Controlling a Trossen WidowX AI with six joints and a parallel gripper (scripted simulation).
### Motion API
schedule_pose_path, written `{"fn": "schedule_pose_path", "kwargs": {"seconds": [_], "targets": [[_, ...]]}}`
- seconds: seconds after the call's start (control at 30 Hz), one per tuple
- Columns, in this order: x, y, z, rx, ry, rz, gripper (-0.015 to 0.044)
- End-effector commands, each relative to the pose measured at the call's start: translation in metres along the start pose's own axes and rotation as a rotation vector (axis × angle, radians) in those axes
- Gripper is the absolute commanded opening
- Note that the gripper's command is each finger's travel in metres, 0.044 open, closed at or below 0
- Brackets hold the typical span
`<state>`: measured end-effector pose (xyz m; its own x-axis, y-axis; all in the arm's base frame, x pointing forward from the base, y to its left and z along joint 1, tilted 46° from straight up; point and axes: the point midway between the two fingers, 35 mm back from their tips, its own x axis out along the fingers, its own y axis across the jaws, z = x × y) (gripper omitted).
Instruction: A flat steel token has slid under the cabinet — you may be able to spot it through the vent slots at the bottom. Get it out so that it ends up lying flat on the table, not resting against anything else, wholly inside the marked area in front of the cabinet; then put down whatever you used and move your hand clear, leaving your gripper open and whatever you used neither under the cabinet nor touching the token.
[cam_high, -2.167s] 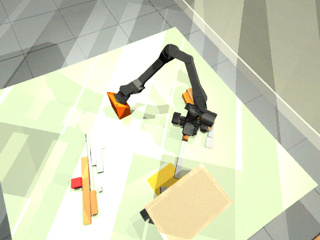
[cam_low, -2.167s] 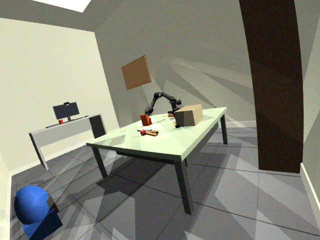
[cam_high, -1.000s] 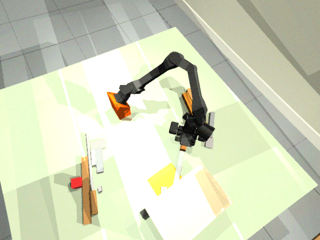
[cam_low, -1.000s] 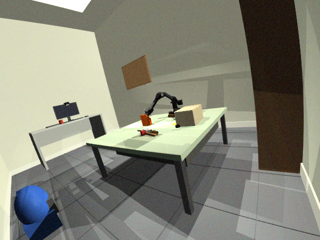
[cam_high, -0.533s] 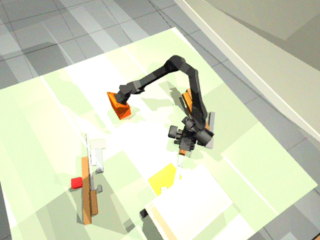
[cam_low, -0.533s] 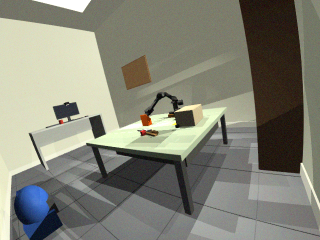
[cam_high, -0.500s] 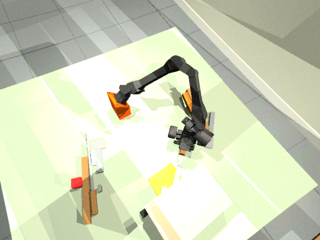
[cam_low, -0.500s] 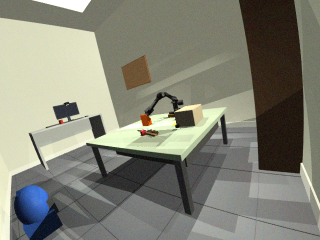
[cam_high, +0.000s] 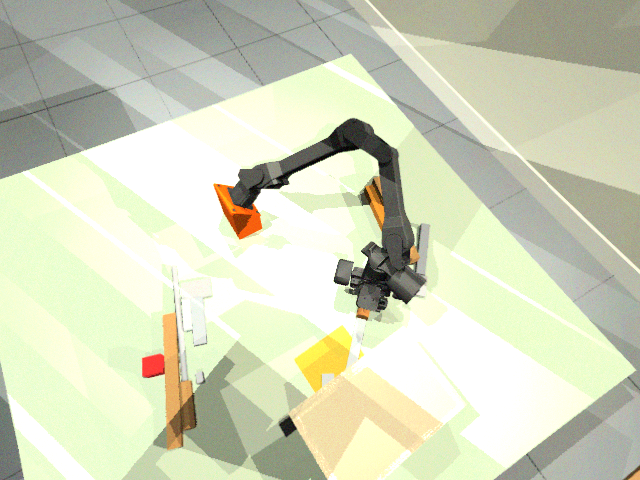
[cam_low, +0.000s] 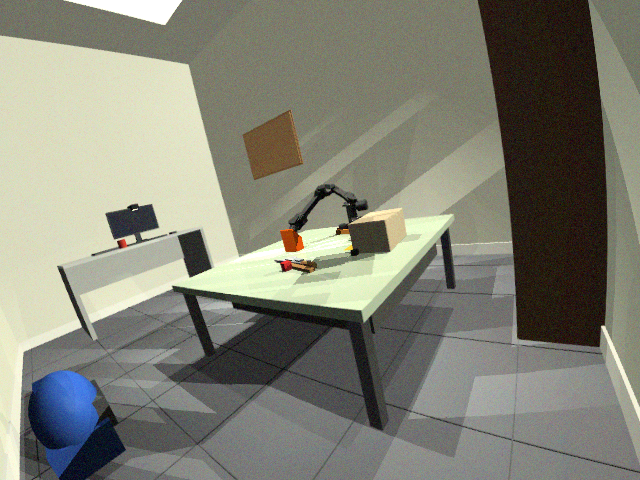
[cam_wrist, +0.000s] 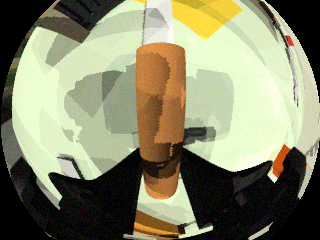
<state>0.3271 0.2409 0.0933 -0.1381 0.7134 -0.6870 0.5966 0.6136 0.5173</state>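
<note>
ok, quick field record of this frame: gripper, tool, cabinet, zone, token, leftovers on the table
gripper: shut on the wooden-handled tool
tool: brown handle in the fingers, pale blade pointing toward the cabinet
cabinet: tan box near the table edge
marked zone: yellow patch in front of the cabinet; blade lies over its edge
token: small grey square at the cabinet's front edge, on the yellow patch
spare tools: long sticks in a cluster, left side of the top view
red block: beside that cluster
arm base: orange mount

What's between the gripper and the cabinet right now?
The held tool: from the gripper its pale blade crosses the yellow marked area toward the cabinet, seen in the top view.
</note>
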Motion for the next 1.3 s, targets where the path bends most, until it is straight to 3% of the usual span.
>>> {"fn": "schedule_pose_path", "kwargs": {"seconds": [0.0, 1.27], "targets": [[0.000, 0.000, 0.008, 0.000, -0.003, -0.001, 0.0000], [0.001, -0.023, 0.027, 0.000, -0.004, -0.002, 0.0000]]}}
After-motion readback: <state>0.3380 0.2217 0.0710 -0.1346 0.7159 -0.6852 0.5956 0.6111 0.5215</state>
